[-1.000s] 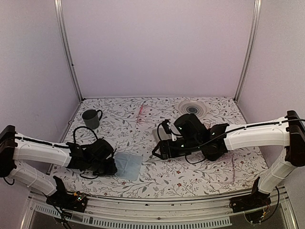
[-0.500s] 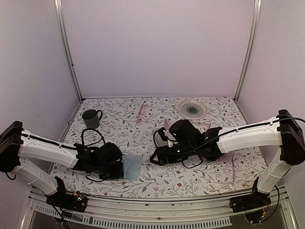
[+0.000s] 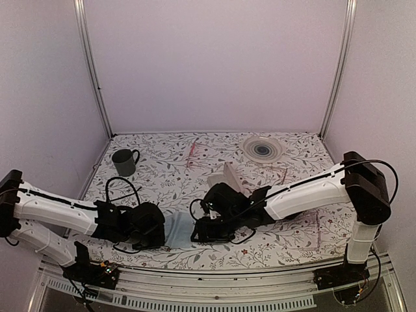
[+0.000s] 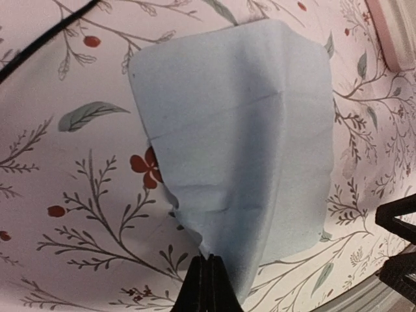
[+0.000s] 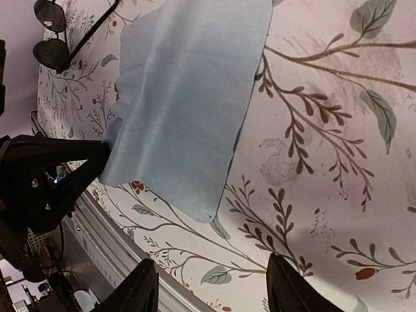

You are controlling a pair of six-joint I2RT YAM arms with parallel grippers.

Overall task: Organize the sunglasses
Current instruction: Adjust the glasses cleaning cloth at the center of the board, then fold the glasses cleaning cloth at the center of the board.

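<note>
The sunglasses, with a thin black frame and round dark lenses, lie on the floral table beyond the far end of a pale blue cloth; in the top view I cannot tell them from the left arm's cable. My left gripper is shut, pinching the near edge of the cloth, which rises toward it. In the top view the left gripper is at the cloth's left side. My right gripper is open and empty, low over the table just off the cloth's other end.
A dark mug stands at the back left. Pale pink glasses and a ringed plate lie at the back. A white object stands behind the right arm. The table's front rail runs close under both grippers.
The right arm has swung left and forward, bringing its open gripper to the cloth. The left gripper has slid right onto the cloth's edge, and the cloth now looks narrower.
</note>
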